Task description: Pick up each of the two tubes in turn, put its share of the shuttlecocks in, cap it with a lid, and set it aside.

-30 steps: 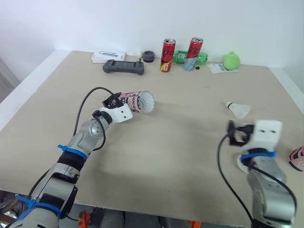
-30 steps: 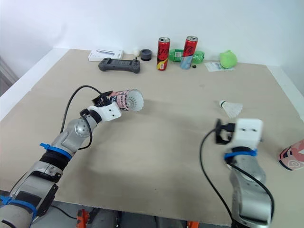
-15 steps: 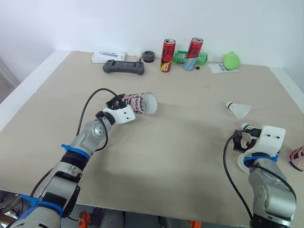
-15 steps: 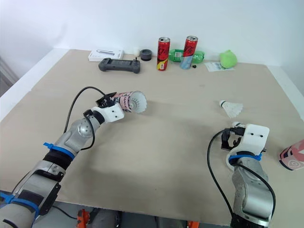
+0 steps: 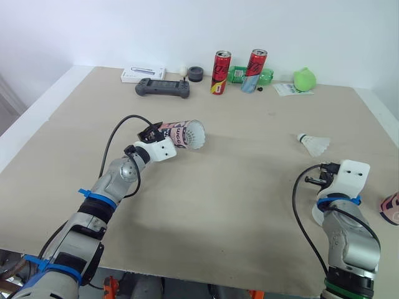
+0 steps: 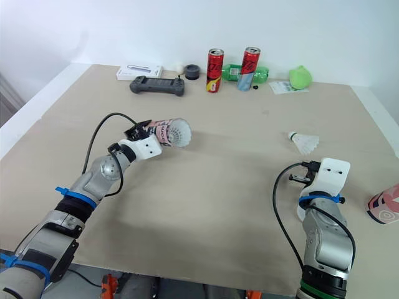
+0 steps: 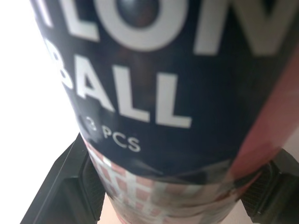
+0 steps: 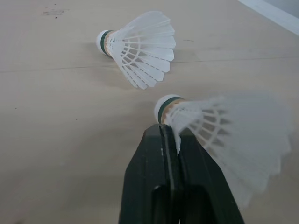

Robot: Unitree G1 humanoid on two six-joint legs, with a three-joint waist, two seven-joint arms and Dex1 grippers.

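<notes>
My left gripper holds a pink and dark blue tube level above the table, mouth toward the middle, with white shuttlecock feathers showing in it. The left wrist view has the tube between the black fingers. My right gripper is low at the table's right, its jaws pressed together on the skirt edge of a blurred shuttlecock, just below the cork. Another shuttlecock lies loose ahead of it. A second pink tube lies at the right edge.
Along the back stand two red cans, a green bottle, a green ball, a black controller, a white box and a black ring. A white disc lies partly under my right forearm.
My right gripper has dropped toward the table, turned and gone from open to shut at the shuttlecock. The left arm with its tube has barely moved.
</notes>
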